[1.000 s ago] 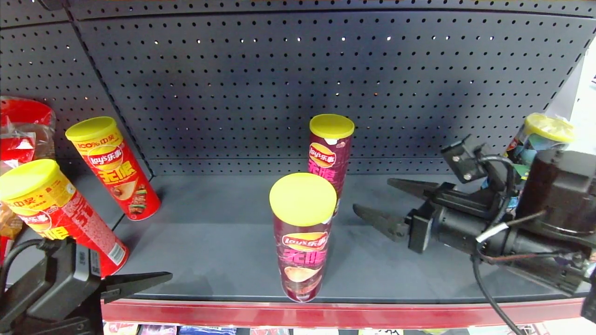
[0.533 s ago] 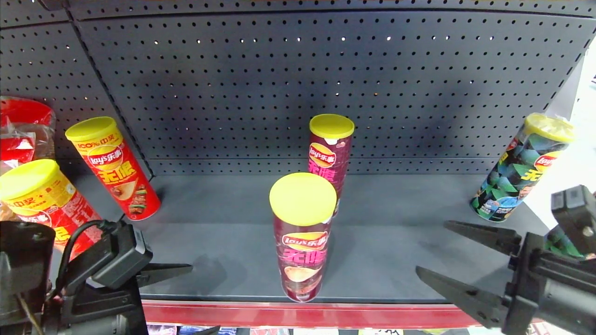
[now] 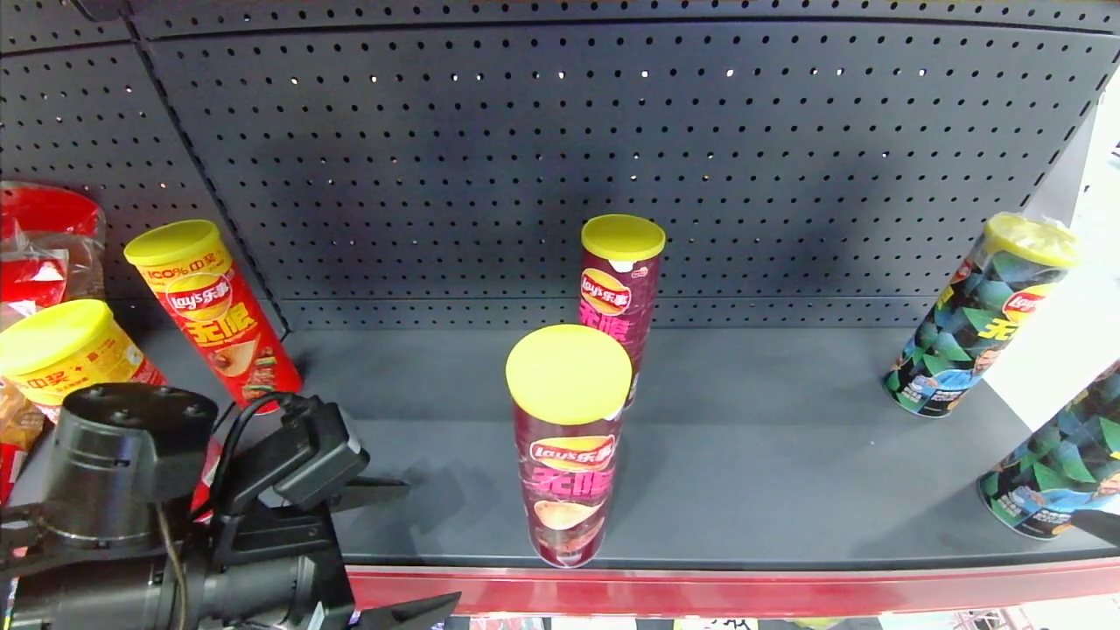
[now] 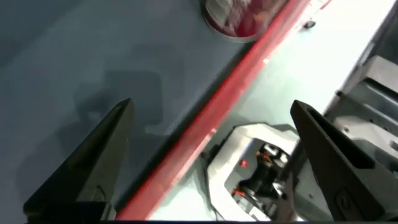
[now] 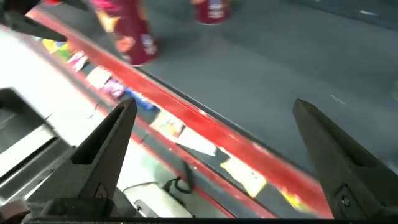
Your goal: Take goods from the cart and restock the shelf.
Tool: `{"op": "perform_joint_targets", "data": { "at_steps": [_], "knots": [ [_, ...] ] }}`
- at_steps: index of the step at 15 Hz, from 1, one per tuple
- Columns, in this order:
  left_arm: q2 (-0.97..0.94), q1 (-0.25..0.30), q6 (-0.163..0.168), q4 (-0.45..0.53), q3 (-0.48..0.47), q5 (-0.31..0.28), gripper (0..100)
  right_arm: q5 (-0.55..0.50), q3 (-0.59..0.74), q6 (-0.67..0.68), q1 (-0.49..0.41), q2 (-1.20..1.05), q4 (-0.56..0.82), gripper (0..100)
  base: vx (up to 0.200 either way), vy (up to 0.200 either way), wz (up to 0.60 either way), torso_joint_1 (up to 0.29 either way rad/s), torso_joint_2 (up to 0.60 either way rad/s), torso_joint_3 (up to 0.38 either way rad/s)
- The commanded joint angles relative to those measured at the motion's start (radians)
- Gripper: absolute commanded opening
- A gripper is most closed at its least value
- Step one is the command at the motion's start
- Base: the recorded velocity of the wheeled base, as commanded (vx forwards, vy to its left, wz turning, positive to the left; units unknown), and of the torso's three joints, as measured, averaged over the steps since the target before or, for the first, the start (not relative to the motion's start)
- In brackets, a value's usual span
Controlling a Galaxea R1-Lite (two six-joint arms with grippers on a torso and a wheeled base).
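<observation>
Shelf status, restock in progress: the dark grey metal shelf with a red front lip (image 3: 744, 455) carries six tall cylindrical chip canisters, each standing on its base. Two maroon canisters with yellow lids stand at centre, the near maroon canister (image 3: 567, 455) close to the lip and the far maroon canister (image 3: 619, 297) just behind it toward the perforated back panel (image 3: 525, 157). At left are two red canisters with yellow lids, one far (image 3: 214, 319) and one near (image 3: 61, 350). At right are two canisters in a blue-green pattern, one far (image 3: 980, 319) and one near (image 3: 1054, 468). The left gripper (image 3: 394, 551) sits low at the near left by the lip, pincer released, nothing between its fingers. The right gripper (image 5: 214, 106) is likewise spread and empty, facing the red lip from the near side. Judgement: partly stocked. Bare shelf floor lies between the groups, so room remains. With neither arm carrying goods, the next item has yet to be fetched from the cart.
</observation>
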Motion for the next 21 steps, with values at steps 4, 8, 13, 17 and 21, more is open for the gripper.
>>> {"op": "perform_joint_targets", "data": {
  "at_steps": [4,8,13,17,21],
  "knots": [
    [0.126,-0.013,0.003,-0.010,-0.050,0.040,100,-0.001,-0.021,0.010,-0.072,-0.186,0.077,100,0.000,0.000,0.00,0.000,0.00,0.000],
    [0.180,-0.008,0.003,-0.008,-0.125,0.086,100,-0.001,-0.018,0.012,-0.074,-0.193,0.079,100,0.000,0.000,0.00,0.000,0.00,0.000],
    [0.203,-0.013,0.003,-0.010,-0.137,0.092,100,-0.004,-0.018,0.012,-0.074,-0.195,0.079,100,0.000,0.000,0.00,0.000,0.00,0.000],
    [0.249,-0.017,0.003,-0.010,-0.196,0.094,100,-0.015,-0.013,0.012,-0.074,-0.196,0.079,100,0.000,0.000,0.00,0.000,0.00,0.000],
    [0.272,-0.042,0.003,-0.010,-0.211,0.094,100,-0.018,-0.012,0.013,-0.074,-0.196,0.079,100,0.000,0.000,0.00,0.000,0.00,0.000]
  ]
}}
